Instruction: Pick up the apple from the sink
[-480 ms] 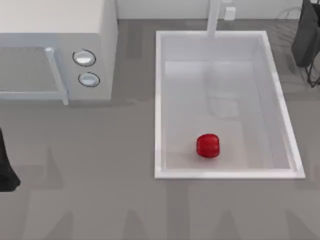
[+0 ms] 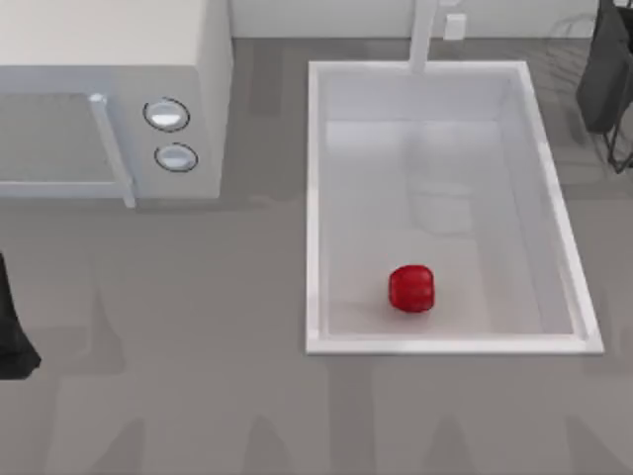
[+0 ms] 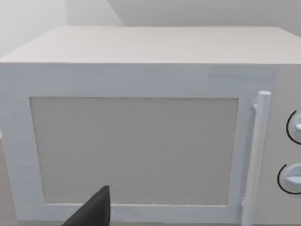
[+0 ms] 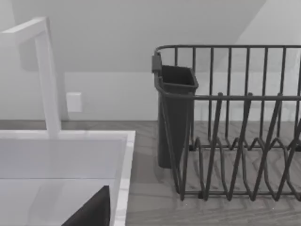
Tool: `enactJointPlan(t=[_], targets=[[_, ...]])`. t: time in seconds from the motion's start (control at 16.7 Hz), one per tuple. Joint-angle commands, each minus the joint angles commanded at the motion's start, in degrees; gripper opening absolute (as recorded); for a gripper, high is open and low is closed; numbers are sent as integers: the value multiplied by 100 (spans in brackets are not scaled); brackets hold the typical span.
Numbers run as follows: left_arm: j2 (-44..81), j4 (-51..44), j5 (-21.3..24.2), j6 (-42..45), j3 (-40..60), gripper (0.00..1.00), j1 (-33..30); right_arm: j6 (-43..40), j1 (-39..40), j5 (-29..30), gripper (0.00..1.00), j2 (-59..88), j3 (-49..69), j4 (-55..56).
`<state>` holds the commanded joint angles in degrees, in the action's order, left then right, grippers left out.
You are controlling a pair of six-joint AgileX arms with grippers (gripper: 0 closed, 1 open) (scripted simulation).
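Neither pair of jaws has reached the fruit, and I cannot tell how wide either pair stands: each wrist view catches just one dark finger tip at its lower edge. From above, my left arm (image 2: 12, 327) is a dark shape parked at the counter's far left edge, and my right arm (image 2: 605, 69) is out of view.

The small glossy red apple (image 2: 411, 288) rests on the pale grey floor of the large white rectangular sink (image 2: 313, 208), near its lower wall and a little left of centre, well apart from both arms. It stands free, touching no wall. By my judgement the task has barely begun: the approach, the descent into the basin, the grasp and the lift all remain.

The top view alone gives me the apple and the whole basin together. My left wrist view faces the white box-shaped microwave (image 3: 136, 141), its grey door, upright handle and two round knobs. My right wrist view adds a dark wire dish rack (image 4: 235, 122) with a dark cutlery cup, standing beside the sink's rim and the white faucet post (image 4: 47, 80).
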<state>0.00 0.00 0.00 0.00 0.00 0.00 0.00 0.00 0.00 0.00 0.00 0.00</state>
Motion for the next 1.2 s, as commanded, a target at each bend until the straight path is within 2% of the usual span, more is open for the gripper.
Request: enactJointPlan(t=[0.96, 1.2], targets=[[0, 0, 0, 0, 0, 100, 0, 0, 0, 0, 100, 0, 0, 0], [0, 0, 0, 0, 0, 100, 0, 160, 112, -5, 100, 492, 408, -296]])
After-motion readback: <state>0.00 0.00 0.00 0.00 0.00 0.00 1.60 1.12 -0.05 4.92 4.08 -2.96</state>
